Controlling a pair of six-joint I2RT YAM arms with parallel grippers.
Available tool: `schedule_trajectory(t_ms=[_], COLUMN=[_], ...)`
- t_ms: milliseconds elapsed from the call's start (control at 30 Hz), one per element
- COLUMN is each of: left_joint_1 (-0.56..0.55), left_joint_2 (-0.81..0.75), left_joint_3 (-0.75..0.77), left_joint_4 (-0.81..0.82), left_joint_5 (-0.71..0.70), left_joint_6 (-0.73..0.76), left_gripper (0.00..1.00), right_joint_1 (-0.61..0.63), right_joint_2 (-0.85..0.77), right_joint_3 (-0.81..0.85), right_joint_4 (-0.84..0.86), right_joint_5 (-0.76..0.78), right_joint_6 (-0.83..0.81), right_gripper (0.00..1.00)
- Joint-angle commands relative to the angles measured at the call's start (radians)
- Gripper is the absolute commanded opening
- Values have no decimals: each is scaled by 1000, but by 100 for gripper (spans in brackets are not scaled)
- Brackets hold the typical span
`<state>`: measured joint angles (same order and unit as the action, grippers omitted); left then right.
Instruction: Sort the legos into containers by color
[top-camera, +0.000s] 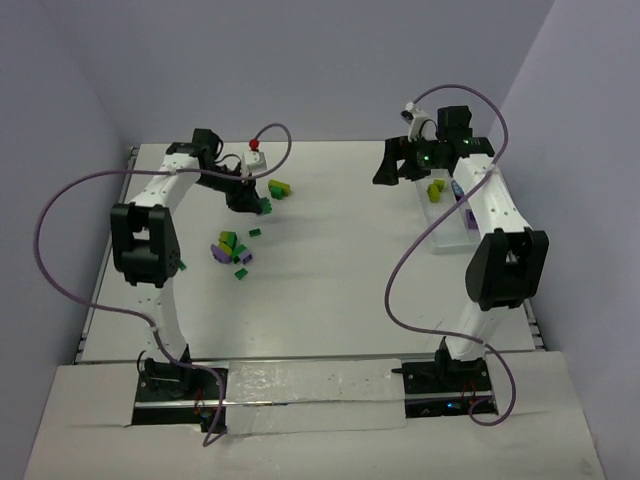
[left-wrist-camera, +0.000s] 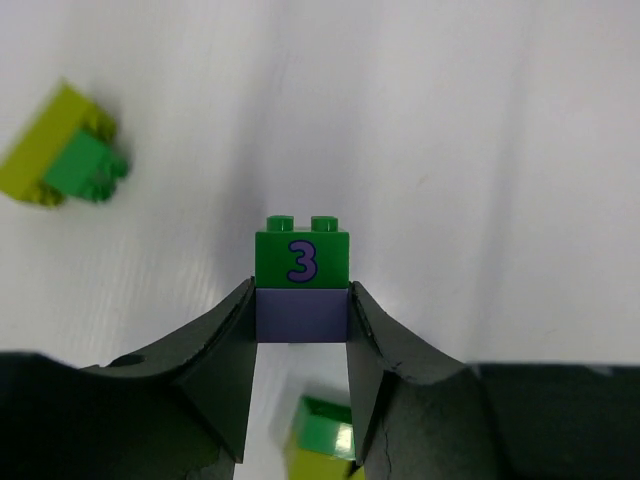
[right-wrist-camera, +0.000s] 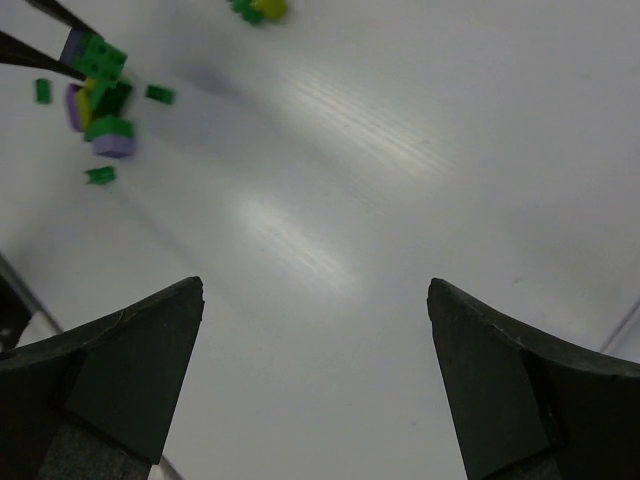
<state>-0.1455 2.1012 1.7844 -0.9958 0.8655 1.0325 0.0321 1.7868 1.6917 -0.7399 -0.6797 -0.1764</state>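
My left gripper (left-wrist-camera: 302, 300) is shut on a lavender brick (left-wrist-camera: 302, 315) with a dark green brick marked "3" (left-wrist-camera: 302, 258) stuck to it, held above the table. In the top view the left gripper (top-camera: 252, 200) is at the back left, just beyond a pile of legos (top-camera: 232, 252). A yellow-green and green stack (left-wrist-camera: 65, 160) lies to its right, and another green and yellow-green brick (left-wrist-camera: 325, 440) is below the fingers. My right gripper (right-wrist-camera: 315, 300) is open and empty above bare table, in the top view (top-camera: 388, 168) left of a white tray (top-camera: 447, 235) holding a yellow-green brick (top-camera: 436, 190).
A small white object with a red top (top-camera: 257, 152) is mounted on the left gripper. A yellow-green brick (top-camera: 281, 188) lies to its right. The pile of legos (right-wrist-camera: 98, 95) shows far off in the right wrist view. Purple cables arc over both arms.
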Motion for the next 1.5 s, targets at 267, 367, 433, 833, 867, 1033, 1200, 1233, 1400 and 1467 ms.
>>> schedule_trajectory(t_ms=[267, 367, 433, 833, 867, 1033, 1200, 1233, 1400, 1467], left_joint_1=[-271, -309, -322, -344, -345, -345, -345, -344, -345, -345], left_joint_2=[-553, -553, -546, -513, -511, -506, -496, -495, -501, -504], left_joint_3=[-403, -396, -385, -346, -342, -334, -322, -322, -330, -334], left_joint_4=[560, 555, 540, 509, 508, 529, 521, 523, 545, 544], left_joint_5=[219, 283, 303, 365, 370, 400, 429, 434, 441, 441], left_joint_6=[-858, -910, -921, -944, -947, -976, -984, -985, -994, -991], left_gripper=[0, 0, 0, 0, 0, 0, 0, 0, 0, 0], right_joint_1=[209, 271, 294, 364, 368, 390, 411, 413, 413, 413], right_joint_2=[-239, -276, -285, -324, -321, -302, -294, -290, -276, -277], right_joint_3=[-251, -281, -284, -291, -286, -279, -267, -261, -245, -243], right_joint_4=[320, 359, 357, 270, 241, 176, 138, 126, 91, 93], right_joint_5=[-357, -414, -431, -522, -509, -484, -488, -489, -507, -505], right_joint_6=[295, 275, 252, 128, 113, 35, -7, -17, -39, -34], right_gripper=[100, 100, 100, 100, 100, 100, 97, 94, 62, 45])
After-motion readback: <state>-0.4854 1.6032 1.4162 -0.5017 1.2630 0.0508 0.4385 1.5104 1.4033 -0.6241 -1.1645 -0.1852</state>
